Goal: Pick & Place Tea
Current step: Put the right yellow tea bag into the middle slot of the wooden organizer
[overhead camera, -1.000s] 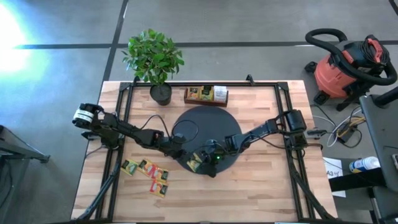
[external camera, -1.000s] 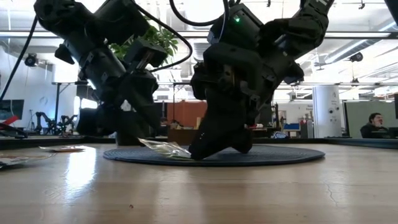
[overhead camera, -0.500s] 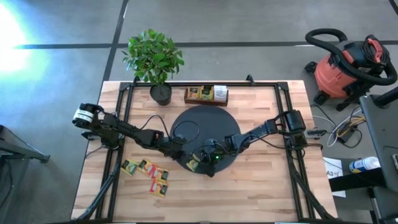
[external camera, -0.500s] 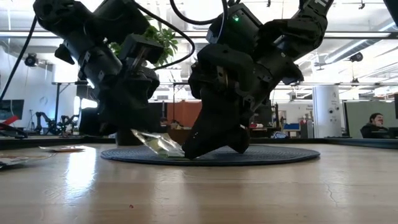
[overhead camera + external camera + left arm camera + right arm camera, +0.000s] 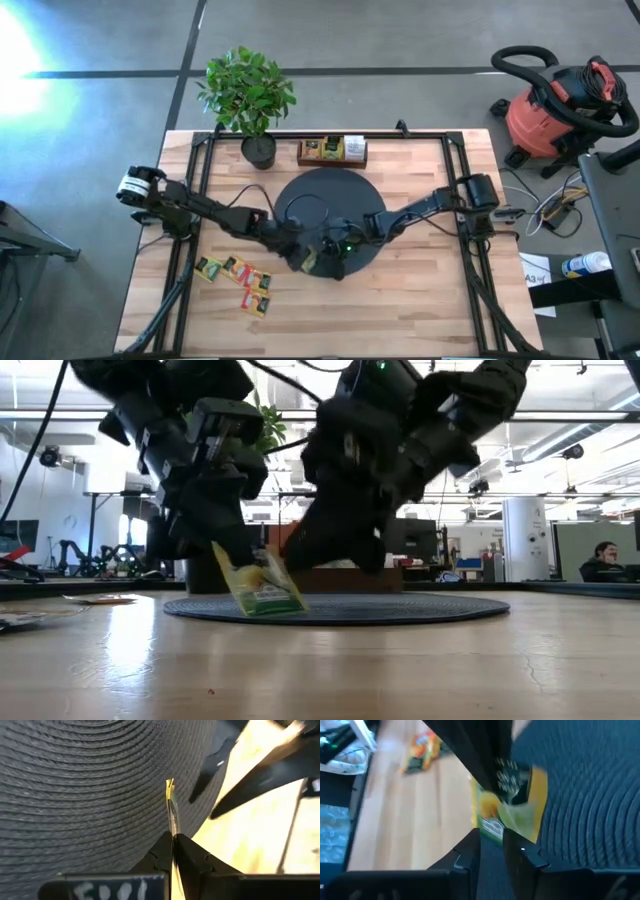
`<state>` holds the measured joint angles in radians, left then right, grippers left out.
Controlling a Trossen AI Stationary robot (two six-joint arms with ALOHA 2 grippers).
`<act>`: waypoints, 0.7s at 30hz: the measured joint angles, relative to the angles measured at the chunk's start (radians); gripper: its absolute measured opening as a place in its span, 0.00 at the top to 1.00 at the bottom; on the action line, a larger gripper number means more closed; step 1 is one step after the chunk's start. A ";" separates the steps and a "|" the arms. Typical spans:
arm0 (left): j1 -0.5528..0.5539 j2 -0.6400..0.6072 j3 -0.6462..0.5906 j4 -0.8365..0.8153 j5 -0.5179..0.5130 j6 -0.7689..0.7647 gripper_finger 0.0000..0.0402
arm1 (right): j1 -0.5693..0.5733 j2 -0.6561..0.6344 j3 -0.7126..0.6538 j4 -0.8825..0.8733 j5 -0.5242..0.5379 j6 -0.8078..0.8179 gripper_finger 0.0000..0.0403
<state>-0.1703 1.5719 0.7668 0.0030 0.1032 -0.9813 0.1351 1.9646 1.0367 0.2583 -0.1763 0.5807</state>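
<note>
Two arms crowd the black disc [image 5: 325, 220] from above, burying the yellow-green sachet [image 5: 262, 586]; the low view shows it upright at the disc's near edge, pinched in the left gripper [image 5: 173, 851]. The right gripper [image 5: 491, 851] hovers alongside, slightly parted.

A robotics lab or workshop: a wooden workbench [image 5: 420, 300] on concrete floor, a red shop vacuum [image 5: 560, 110], ceiling pipes and distant workstations [image 5: 590, 575] behind.
</note>
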 joint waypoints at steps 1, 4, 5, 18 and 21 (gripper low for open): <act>0.000 0.000 0.017 -0.037 0.000 0.025 1.00 | -0.003 -0.017 0.000 -0.009 0.000 -0.017 0.80; 0.000 -0.001 0.056 -0.135 -0.004 0.094 1.00 | -0.015 -0.073 -0.001 -0.083 -0.001 -0.111 0.77; 0.000 -0.001 0.065 -0.149 -0.006 0.113 1.00 | -0.021 -0.092 -0.001 -0.115 0.001 -0.151 0.76; -0.002 -0.001 0.159 -0.186 -0.061 0.335 1.00 | -0.080 -0.165 0.014 -0.227 0.018 -0.534 0.57; -0.002 0.003 0.164 -0.190 -0.061 0.355 1.00 | -0.080 -0.164 0.023 -0.225 0.015 -0.535 0.55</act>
<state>-0.1719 1.5748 0.9310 -0.1866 0.0417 -0.6261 0.0552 1.8008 1.0601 0.0329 -0.1613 0.0453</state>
